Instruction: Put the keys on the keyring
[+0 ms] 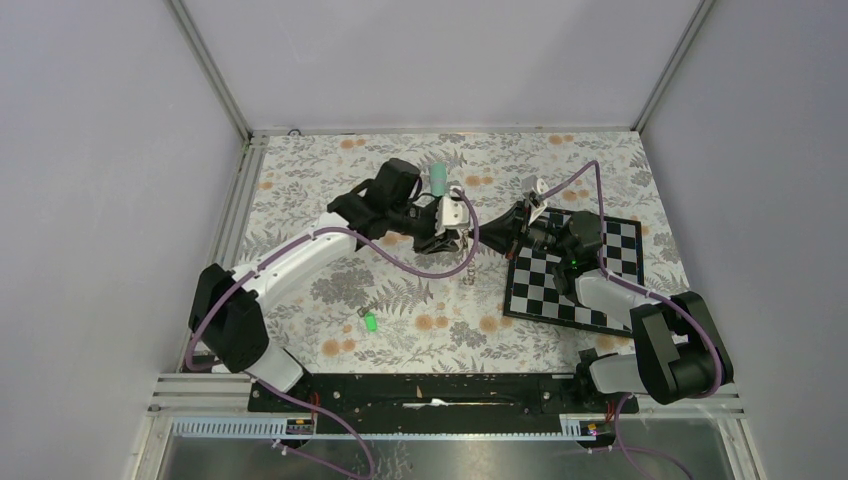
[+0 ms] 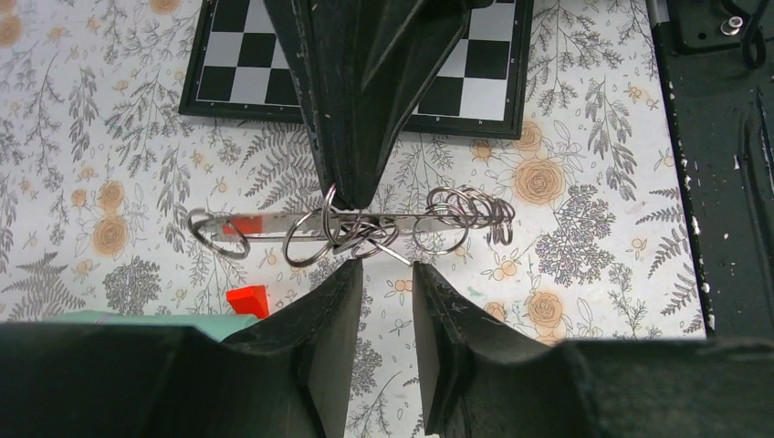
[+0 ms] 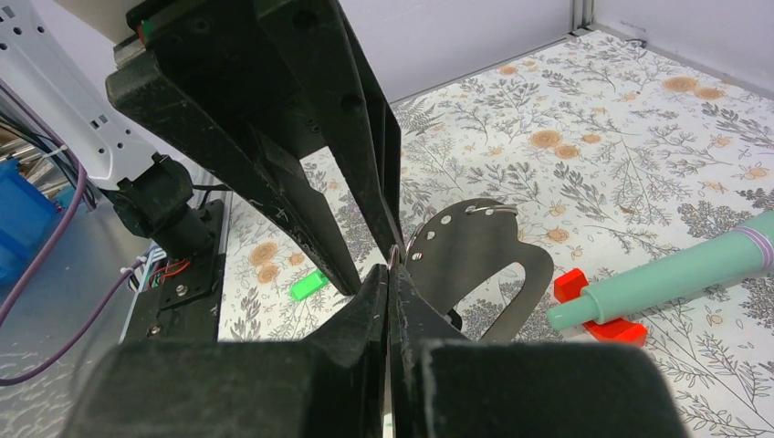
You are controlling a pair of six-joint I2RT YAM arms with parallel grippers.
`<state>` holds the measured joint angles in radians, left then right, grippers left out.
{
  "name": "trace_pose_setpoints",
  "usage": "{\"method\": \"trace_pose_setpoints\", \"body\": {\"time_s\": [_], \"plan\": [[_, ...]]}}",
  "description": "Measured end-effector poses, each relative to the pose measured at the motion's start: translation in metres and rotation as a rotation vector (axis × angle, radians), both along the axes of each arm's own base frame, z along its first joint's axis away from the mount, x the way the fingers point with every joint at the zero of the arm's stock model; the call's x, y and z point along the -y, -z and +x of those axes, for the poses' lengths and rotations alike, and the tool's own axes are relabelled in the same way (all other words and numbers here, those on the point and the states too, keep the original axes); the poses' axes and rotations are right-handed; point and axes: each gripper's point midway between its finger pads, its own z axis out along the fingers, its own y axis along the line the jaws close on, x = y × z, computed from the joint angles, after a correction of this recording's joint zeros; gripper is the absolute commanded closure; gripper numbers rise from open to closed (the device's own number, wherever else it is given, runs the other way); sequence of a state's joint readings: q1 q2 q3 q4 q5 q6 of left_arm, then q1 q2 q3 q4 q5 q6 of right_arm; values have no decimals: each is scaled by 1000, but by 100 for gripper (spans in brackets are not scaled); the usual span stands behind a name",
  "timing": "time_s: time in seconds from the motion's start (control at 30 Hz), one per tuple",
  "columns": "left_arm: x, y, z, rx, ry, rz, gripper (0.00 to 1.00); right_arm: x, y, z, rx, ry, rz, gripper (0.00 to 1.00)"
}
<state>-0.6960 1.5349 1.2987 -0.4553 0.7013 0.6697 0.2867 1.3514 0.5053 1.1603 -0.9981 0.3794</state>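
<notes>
- White cloth printed with grey ferns and orange flowers covers your desk (image 1: pixel 330 200).
- The black-and-white checkerboard (image 1: pixel 560 290) lies flat on its right half, under your right arm.
- Your two arms meet above the middle of the desk, tip to tip.
- The left fingers (image 2: pixel 319 338) stand a narrow gap apart. Their tips are just below a tangle of wire rings (image 2: pixel 365 233) and grip nothing.
- The right fingers (image 3: pixel 365 315) are pressed together and pinch a loop of that wire at their tips.
- The teal cone-shaped stick (image 3: pixel 675 274) with its red base (image 3: pixel 610 328) sits on the desk just past the left wrist.
- The keyring (image 3: pixel 456 246) is a dark flat oval strap with pale dots along its edge. It is up off the desk at the right fingertips, between the two arms.
- The green-headed key (image 1: pixel 370 322) lies alone on the desk, near the arm bases and well apart from both sets of fingers. You cannot make out the darker key.
</notes>
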Motion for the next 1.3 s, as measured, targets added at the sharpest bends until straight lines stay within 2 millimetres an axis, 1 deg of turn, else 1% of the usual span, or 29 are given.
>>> {"method": "trace_pose_setpoints", "body": {"time_s": [0.13,0.27,0.4,0.47,0.6,0.73,0.87,1.0,1.2,1.3], "plan": [[2,4,-1,10,32,-1,66,0,0,-2,0,-10,-2,100],[5,11,-1,0,52,4,61,0,1,-2,0,-14,-3,100],[7,22,1,-18,56,20,60,0,1,-3,0,-15,-3,100],[7,25,2,-19,56,25,60,0,1,-3,0,-15,-4,100],[7,24,4,-10,54,22,59,-1,1,-3,-2,-16,-4,100],[7,22,11,12,40,1,56,-1,1,-3,-2,-16,-5,100],[5,26,13,7,29,0,52,-1,1,-3,-2,-17,-5,100],[7,23,15,18,30,-13,48,-1,2,-3,-4,-17,-5,100],[10,20,9,1,60,-38,47,-1,4,-3,-14,-17,-9,100],[12,18,5,-8,79,-51,48,-1,5,-3,-22,-17,-11,100]]}}
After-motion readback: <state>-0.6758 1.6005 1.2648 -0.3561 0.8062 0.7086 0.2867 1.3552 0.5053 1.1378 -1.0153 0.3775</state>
